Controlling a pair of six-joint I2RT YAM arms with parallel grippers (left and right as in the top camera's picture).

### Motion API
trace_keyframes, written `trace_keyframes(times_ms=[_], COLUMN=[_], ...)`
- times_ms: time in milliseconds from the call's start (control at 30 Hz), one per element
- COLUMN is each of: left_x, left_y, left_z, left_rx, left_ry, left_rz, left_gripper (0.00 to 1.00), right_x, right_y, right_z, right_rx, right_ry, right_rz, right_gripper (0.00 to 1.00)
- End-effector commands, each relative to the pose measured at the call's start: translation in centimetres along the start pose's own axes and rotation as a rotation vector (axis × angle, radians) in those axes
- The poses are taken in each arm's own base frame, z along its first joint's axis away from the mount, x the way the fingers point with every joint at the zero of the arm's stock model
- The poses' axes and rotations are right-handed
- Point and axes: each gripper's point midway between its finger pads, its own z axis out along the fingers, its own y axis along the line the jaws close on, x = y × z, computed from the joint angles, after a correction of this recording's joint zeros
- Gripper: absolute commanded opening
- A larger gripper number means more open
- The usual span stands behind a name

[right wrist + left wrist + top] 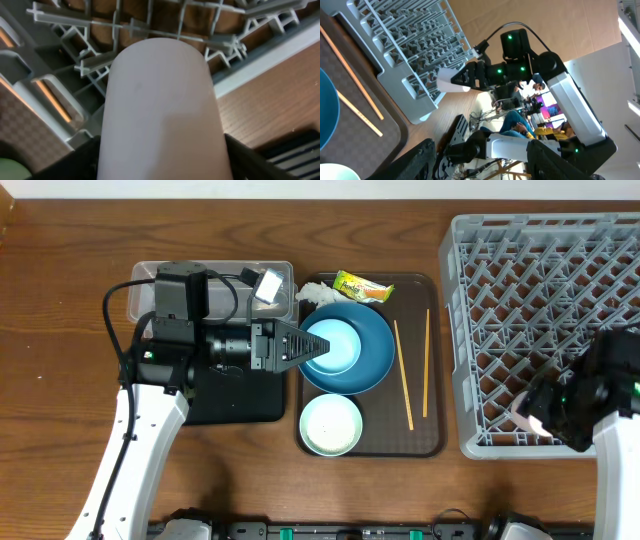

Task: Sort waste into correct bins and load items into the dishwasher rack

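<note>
Currently right gripper (527, 414) clamps pink cup (160, 115) at rack (545, 330) front edge; left gripper (320, 346) spread, over mint bowl (340, 350).

The large blue bowl (372, 350) sits upright on the brown serving tray (432, 442) with one pale mint bowl (340, 348) nested inside and another (330, 424) just in front. Two chopsticks (402, 375) lie alongside. The crumpled tissue (311, 296) and snack wrapper (362, 286) rest behind. The pink cup (522, 415), held vertically in the right gripper (538, 413), hangs over the grey rack (540, 300). The clear tub (215, 275) and black tray (235, 402) lie left.
</note>
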Motion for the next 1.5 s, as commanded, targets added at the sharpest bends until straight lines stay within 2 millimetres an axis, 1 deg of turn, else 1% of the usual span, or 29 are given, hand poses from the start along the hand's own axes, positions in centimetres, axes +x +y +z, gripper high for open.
trace_keyframes(times_ms=[0, 100, 133, 200, 267, 333, 400, 467, 533, 600, 667, 733, 767, 833, 900, 967, 1000, 1067, 1100, 1200, 1233, 1267, 1333, 1367, 1400, 1467], left_x=[0.0, 0.0, 0.0, 0.0, -0.1, -0.1, 0.2, 0.9, 1.9, 3.0, 4.1, 5.0, 5.4, 6.1, 6.5, 6.8, 6.9, 7.0, 7.1, 7.1, 7.1, 7.1, 7.0, 7.0, 7.0, 7.0], left_y=[-0.4, -0.5, -0.5, -0.5, 0.2, 1.7, 3.3, 4.5, 5.4, 6.1, 6.5, 6.3, 5.9, 5.1, 4.2, 3.3, 3.1, 2.7, 2.7, 2.7, 2.7, 2.7, 2.7, 2.7, 2.7, 2.6], left_z=[-0.1, -0.1, -0.1, -0.1, -0.2, -0.6, -1.5, -2.7, -4.3, -6.4, -9.2, -11.5, -12.5, -13.8, -14.4, -14.7, -14.8, -14.9, -14.9, -14.9, -14.9, -14.9, -14.9, -14.9, -14.9, -14.9], left_rx=[0.006, 0.006, 0.005, 0.001, -0.053, -0.174, -0.314, -0.446, -0.587, -0.743, -0.915, -1.033, -1.08, -1.133, -1.147, -1.143, -1.141, -1.137, -1.135, -1.135, -1.136, -1.135, -1.135, -1.135, -1.135, -1.135], left_ry=[0.0, -0.001, 0.0, -0.003, -0.022, -0.061, -0.098, -0.13, -0.164, -0.206, -0.263, -0.313, -0.338, -0.381, -0.415, -0.442, -0.447, -0.458, -0.461, -0.461, -0.461, -0.461, -0.461, -0.461, -0.461, -0.461], left_rz=[0.017, 0.019, 0.017, 0.021, 0.012, -0.018, -0.056, -0.087, -0.109, -0.12, -0.117, -0.106, -0.093, -0.067, -0.041, -0.016, -0.011, 0.0, 0.003, 0.003, 0.003, 0.003, 0.003, 0.003, 0.003, 0.003], left_gripper=[0.61, 0.58, 0.58, 0.54, 0.51, 0.5, 0.5, 0.5, 0.5, 0.5, 0.51, 0.56, 0.58, 0.64, 0.69, 0.8, 0.83, 0.85, 0.86, 0.87, 0.88, 0.88, 0.88, 0.89, 0.89, 0.9], right_x=[-1.0, -1.6, -1.6, -1.5, -1.1, -0.2, 0.8, 1.9, 3.0, 4.0, 5.0, 5.5, 5.7, 5.6, 4.7, 4.3, 4.3, 4.6, 4.9, 5.3, 5.6, 5.9, 6.2, 6.2, 6.0, 5.6], right_y=[0.2, 1.9, 2.8, 5.0, 8.1, 11.3, 14.0, 16.3, 18.4, 20.5, 22.8, 24.8, 26.1, 27.9, 29.2, 31.1, 31.5, 32.8, 33.1, 33.3, 33.5, 33.7, 33.9, 33.9, 34.1, 34.3], right_z=[-0.1, -1.0, -1.4, -2.5, -4.3, -6.4, -8.0, -8.8, -8.7, -8.0, -6.5, -4.7, -3.4, -1.1, 1.3, 3.9, 4.6, 6.5, 7.6, 10.5, 11.2, 11.5, 11.7, 11.7, 11.2, 10.0], right_rx=[-0.013, -0.109, -0.155, -0.266, -0.408, -0.547, -0.629, -0.671, -0.672, -0.65, -0.607, -0.564, -0.54, -0.503, -0.463, -0.466, -0.467, -0.472, -0.456, -0.407, -0.41, -0.421, -0.44, -0.439, -0.444, -0.457], right_ry=[-0.032, -0.067, -0.078, -0.114, -0.165, -0.22, -0.262, -0.284, -0.291, -0.294, -0.294, -0.298, -0.302, -0.304, -0.307, -0.288, -0.282, -0.252, -0.233, -0.19, -0.17, -0.157, -0.141, -0.143, -0.151, -0.174], right_rz=[0.013, 0.005, -0.02, -0.093, -0.224, -0.37, -0.476, -0.562, -0.62, -0.681, -0.736, -0.762, -0.773, -0.77, -0.724, -0.721, -0.722, -0.733, -0.73, -0.738, -0.743, -0.747, -0.751, -0.751, -0.749, -0.746], right_gripper=[0.79, 0.8, 0.79, 0.75, 0.72, 0.69, 0.67, 0.65, 0.62, 0.61, 0.61, 0.6, 0.59, 0.59, 0.59, 0.57, 0.56, 0.56, 0.55, 0.53, 0.47, 0.35, 0.17, 0.11, 0.05, 0.01])
